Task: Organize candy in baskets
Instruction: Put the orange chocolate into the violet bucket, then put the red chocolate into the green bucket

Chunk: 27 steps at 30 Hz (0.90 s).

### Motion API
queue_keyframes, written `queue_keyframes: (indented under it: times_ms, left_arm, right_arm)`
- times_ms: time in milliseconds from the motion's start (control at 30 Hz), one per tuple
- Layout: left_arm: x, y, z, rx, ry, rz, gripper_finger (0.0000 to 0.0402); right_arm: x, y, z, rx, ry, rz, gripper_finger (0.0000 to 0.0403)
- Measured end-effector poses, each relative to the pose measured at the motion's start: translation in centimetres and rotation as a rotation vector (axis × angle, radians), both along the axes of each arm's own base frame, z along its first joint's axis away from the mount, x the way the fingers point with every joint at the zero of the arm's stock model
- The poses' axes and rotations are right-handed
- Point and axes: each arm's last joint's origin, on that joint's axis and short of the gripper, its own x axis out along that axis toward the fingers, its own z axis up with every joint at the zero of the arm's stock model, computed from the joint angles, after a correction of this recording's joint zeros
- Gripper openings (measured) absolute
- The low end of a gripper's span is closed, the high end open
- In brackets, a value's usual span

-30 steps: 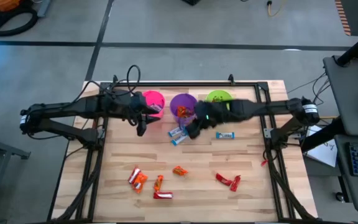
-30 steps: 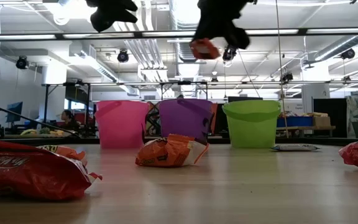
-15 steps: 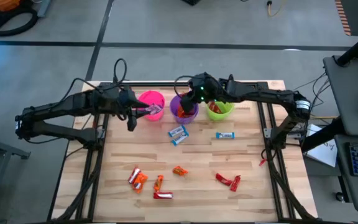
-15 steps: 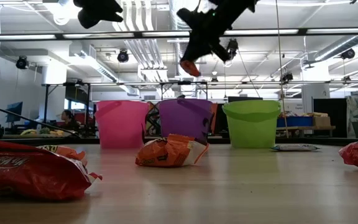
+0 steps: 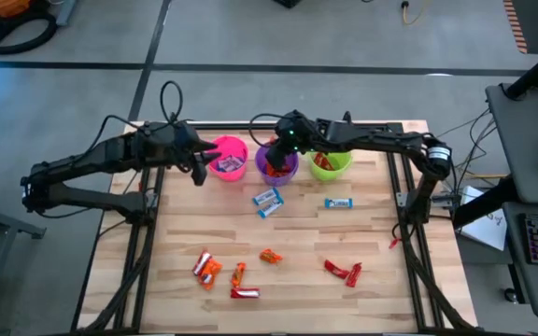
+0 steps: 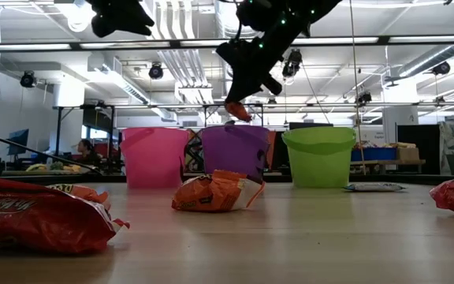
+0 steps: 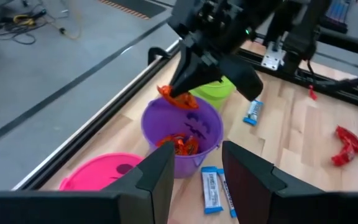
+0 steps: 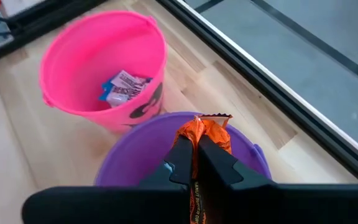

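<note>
My right gripper [image 6: 243,93] hangs just above the purple basket [image 5: 276,164], shut on an orange candy [image 6: 239,110]. More orange candy [image 7: 179,144] lies inside that basket. The pink basket [image 5: 229,157] holds blue-and-white candy [image 8: 123,87]; the green basket [image 5: 330,160] stands on the purple one's right. All three baskets stand upright in a row near the table's far edge. My left gripper [image 7: 197,180] is open with nothing between its fingers; in the high view my left gripper [image 5: 194,170] is raised, left of the pink basket. My right gripper pinches the orange candy between its two fingertips [image 8: 182,155], on the wrapper's near part [image 8: 199,142]. The rest, with the crimped end [image 8: 214,117], sticks out past them. The fingers slant down from the table's right. The candy hangs clear over the purple basket's mouth.
Blue-and-white candy lies on the table: two bars [image 5: 268,203] in front of the purple basket and one bar [image 5: 338,203] in front of the green one. Orange and red candy [image 5: 238,275] is scattered nearer the front edge, with red bars [image 5: 344,272] toward the right.
My right gripper has carried the orange candy from over the blue bars toward the far edge, rolling as it went, then sunk until the candy hangs just above the purple basket. My left gripper has drawn back a little toward the table's left, away from the pink basket.
</note>
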Motion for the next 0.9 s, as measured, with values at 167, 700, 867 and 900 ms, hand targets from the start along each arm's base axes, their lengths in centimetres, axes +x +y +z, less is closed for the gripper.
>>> queue_keyframes:
  times_ms: [167,700,867,900]
  left_arm:
    - [-0.1,0.3,0.0,-0.054,-0.024,0.049,0.0119]
    - [0.4,0.7,-0.5,-0.146,-0.044,0.146,0.0119]
    - [1.0,0.9,-0.9,-0.172,-0.03,0.16,0.0119]
    - [1.1,0.9,-1.0,-0.182,-0.025,0.166,0.0119]
  right_arm:
    - [0.1,-0.1,-0.5,0.001,0.022,0.004,0.0009]
    - [-0.1,-0.2,-0.6,0.033,0.026,0.058,0.0122]
    - [-0.5,-0.7,-0.3,0.056,0.052,0.086,0.015]
    - [-0.7,-0.8,-0.2,0.06,0.058,0.093,0.0154]
